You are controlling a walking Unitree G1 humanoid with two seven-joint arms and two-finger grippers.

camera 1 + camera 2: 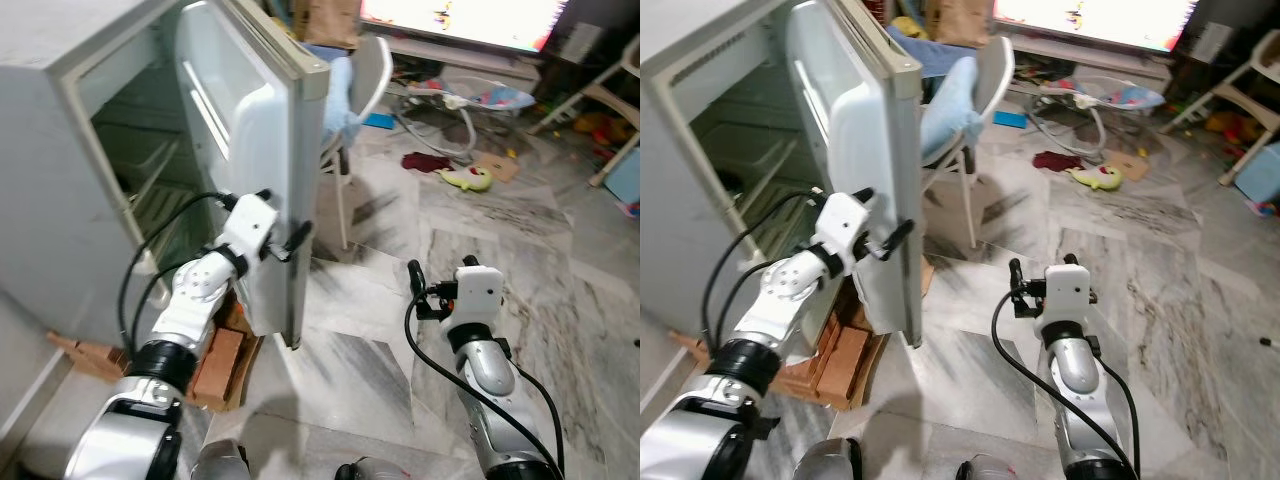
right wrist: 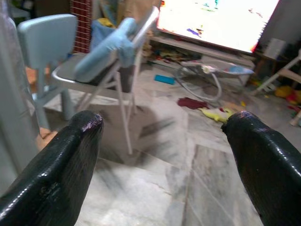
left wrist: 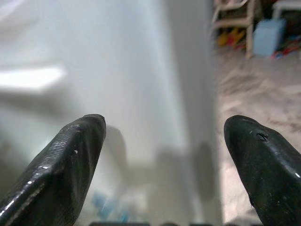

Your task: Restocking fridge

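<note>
- Left gripper (image 1: 285, 242): fingers spread, straddling the free edge of the fridge door (image 1: 262, 150) low down. One black finger (image 3: 66, 165) lies on the inner face, the other on the outer side of the edge. Whether the pads actually press on the door, I cannot tell.
- Left wrist view: door edge runs between the two fingers; pale inner lining on one side, marble floor on the other.
- Fridge door: swung open, standing out from the cabinet; inner panel white with moulded shelf ridges.
- Fridge (image 1: 70, 150): grey cabinet just behind the door. Interior is dim green; wire shelves can be made out, contents cannot be told.
- Stack of reddish bricks (image 1: 222, 365): on the floor at the foot of the fridge, below the door's lower corner.
- Right gripper (image 1: 417, 285): fingers apart, holding nothing, held over the marble floor (image 1: 350, 350), well clear of the door on its outer side.
- Folding chair (image 1: 970, 110) with a light blue cushion: beyond the door, near its outer face.
- Further from the fridge, past the chair: baby bouncer (image 1: 470, 100), dark red cloth (image 1: 425, 160) and yellow-green soft toy (image 1: 468, 178) on the floor, bright screen (image 2: 216, 21) behind them.
</note>
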